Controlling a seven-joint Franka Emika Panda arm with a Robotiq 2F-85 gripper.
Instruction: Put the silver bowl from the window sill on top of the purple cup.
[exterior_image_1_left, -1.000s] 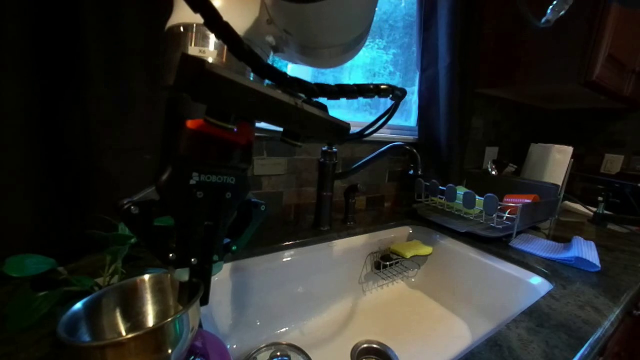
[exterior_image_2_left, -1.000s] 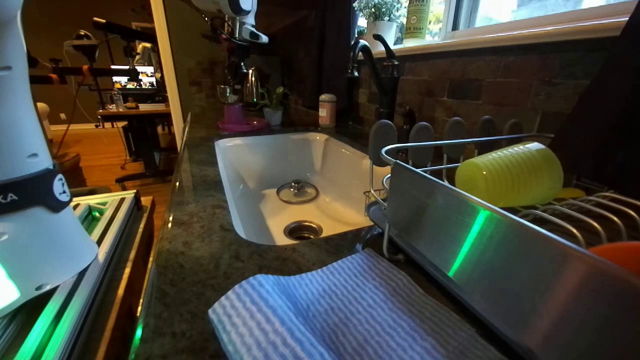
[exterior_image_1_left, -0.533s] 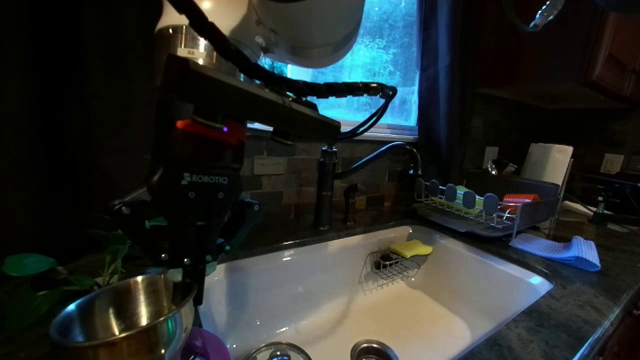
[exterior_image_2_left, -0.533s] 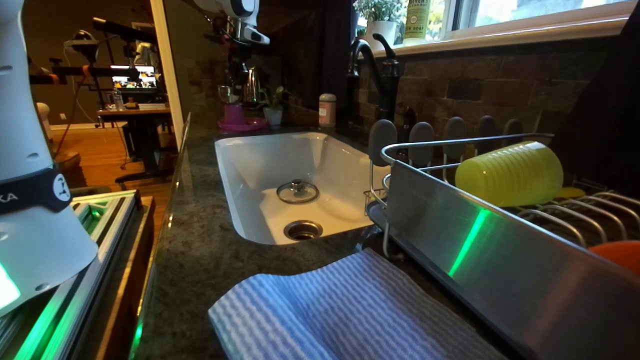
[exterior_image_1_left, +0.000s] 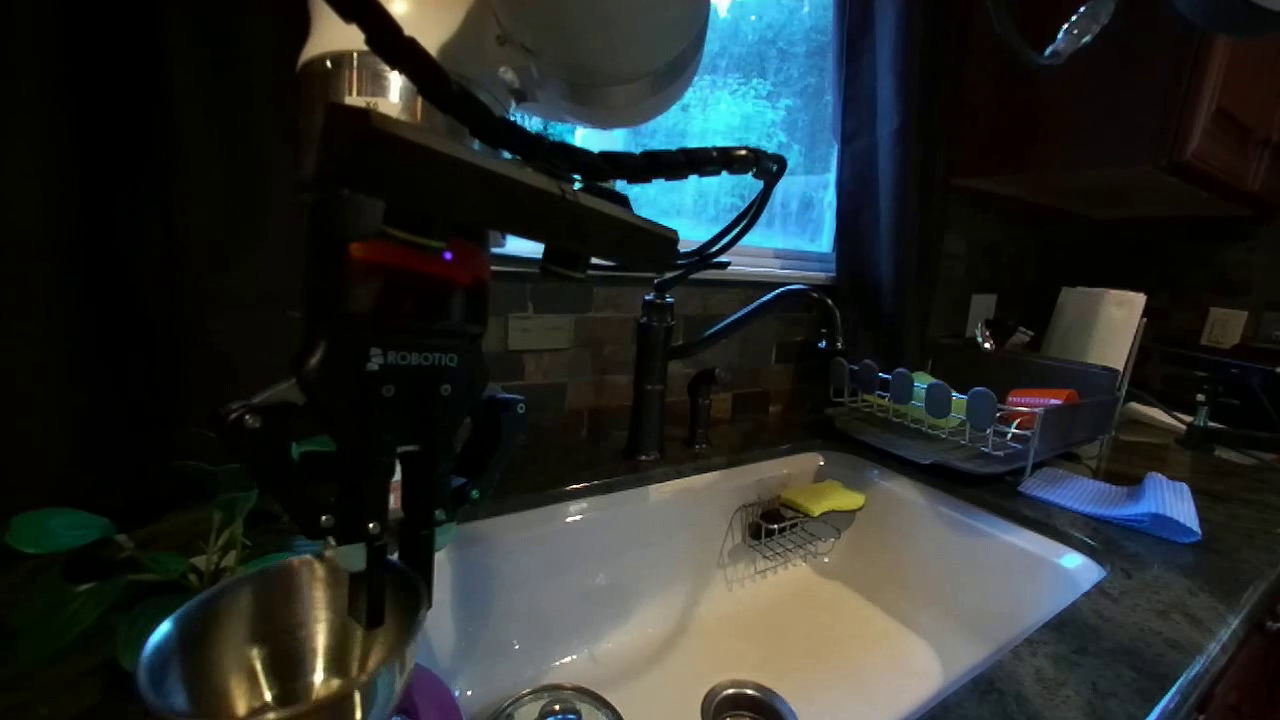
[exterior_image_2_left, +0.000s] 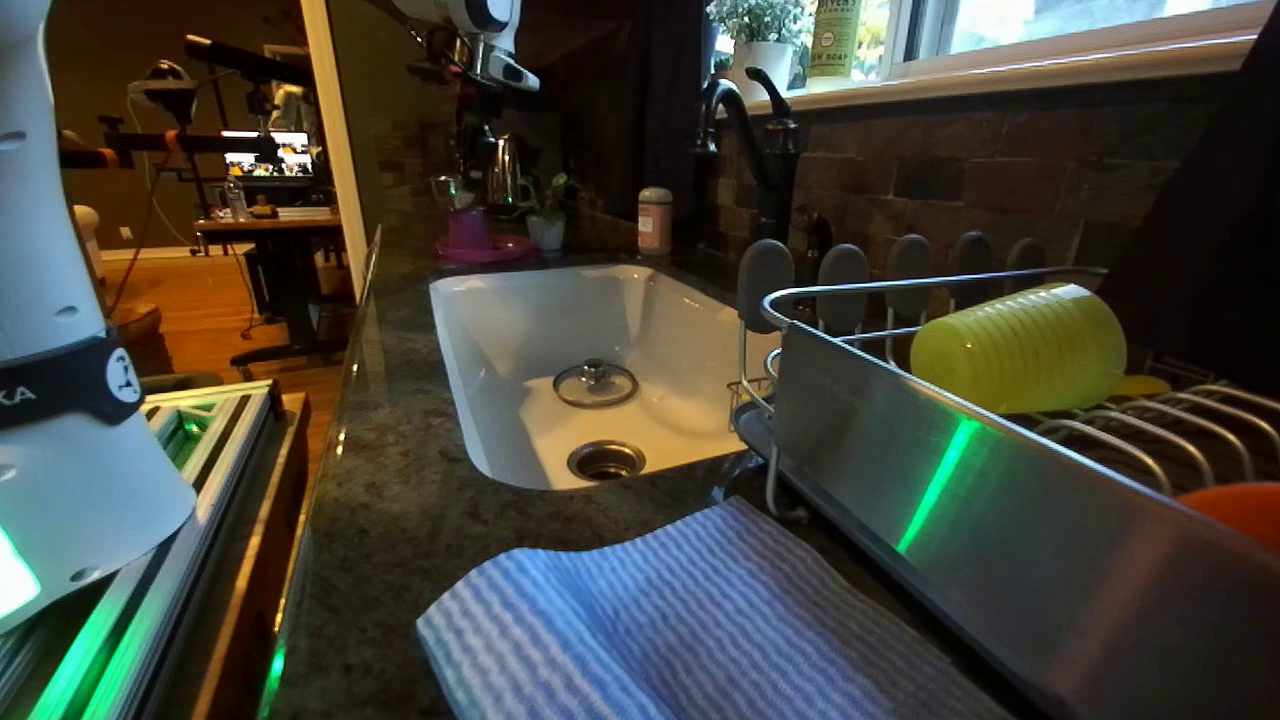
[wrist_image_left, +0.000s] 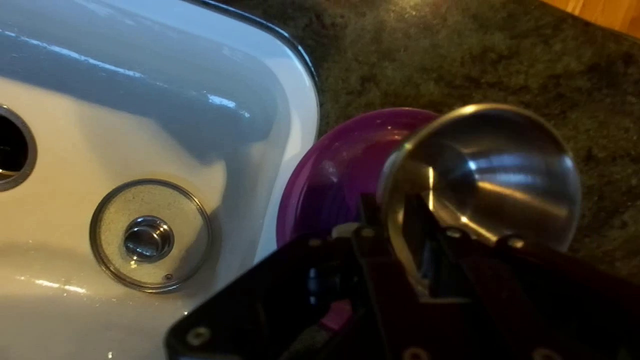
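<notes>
Black Robotiq claw (exterior_image_1_left: 397, 604) stands slightly parted, 1 finger inside the round shiny stainless-steel bowl (exterior_image_1_left: 275, 650) and 1 outside its wall. Tilted, the bowl is at the top of the small bright purple plastic cup (exterior_image_2_left: 468, 232); I cannot tell whether it rests there. The cup stands on a round magenta plate (exterior_image_2_left: 514, 248), on the dark stone surface (exterior_image_2_left: 385, 470) beside the glossy white sink (exterior_image_2_left: 535, 310).

The silver bowl (wrist_image_left: 510, 165) gleams with amber streaks; the purple cup (exterior_image_2_left: 467, 230) is a loud magenta. The gripper (exterior_image_1_left: 393, 602) is black with pale lettering (exterior_image_1_left: 421, 359). I see a white sink (exterior_image_2_left: 560, 320), a yellow sponge (exterior_image_1_left: 822, 497), a cloth (exterior_image_2_left: 680, 610) striped blue and white, a dark, mottled counter (exterior_image_2_left: 390, 470), brown patchwork tiles (exterior_image_1_left: 595, 368) and a ribbed yellow-green tumbler (exterior_image_2_left: 1020, 350). In an exterior view the window (exterior_image_1_left: 770, 130) glows turquoise.
</notes>
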